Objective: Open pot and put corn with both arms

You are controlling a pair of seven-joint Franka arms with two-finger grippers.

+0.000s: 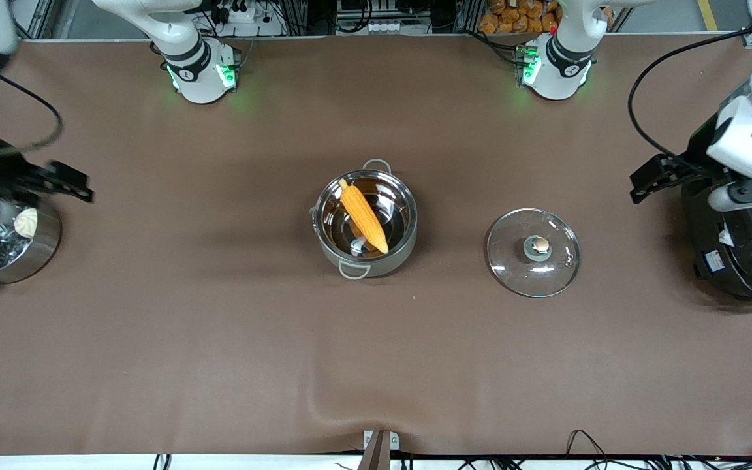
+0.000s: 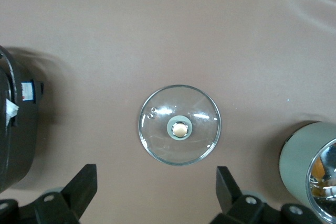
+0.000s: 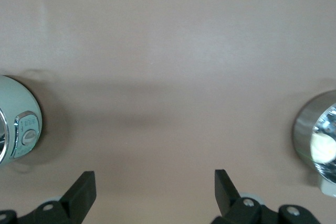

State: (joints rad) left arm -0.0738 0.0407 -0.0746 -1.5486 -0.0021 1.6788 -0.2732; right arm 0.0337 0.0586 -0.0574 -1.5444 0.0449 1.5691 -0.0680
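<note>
A round pale-green pot with a shiny steel inside point(image 1: 365, 223) stands open mid-worktop point(image 1: 219, 326), a yellow-orange corn cob point(image 1: 363, 217) lying inside. Its clear glass lid point(image 1: 533, 252) with brass-coloured knob rests on the worktop beside it, toward the left arm's end. Left hand point(image 2: 155, 192) hangs above the lid, fingers apart, empty. Right hand point(image 3: 155, 192) moves over bare worktop, fingers apart.

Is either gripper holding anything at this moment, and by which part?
Nothing is held. Both the left gripper and right gripper are open and empty; the corn lies in the pot.
</note>
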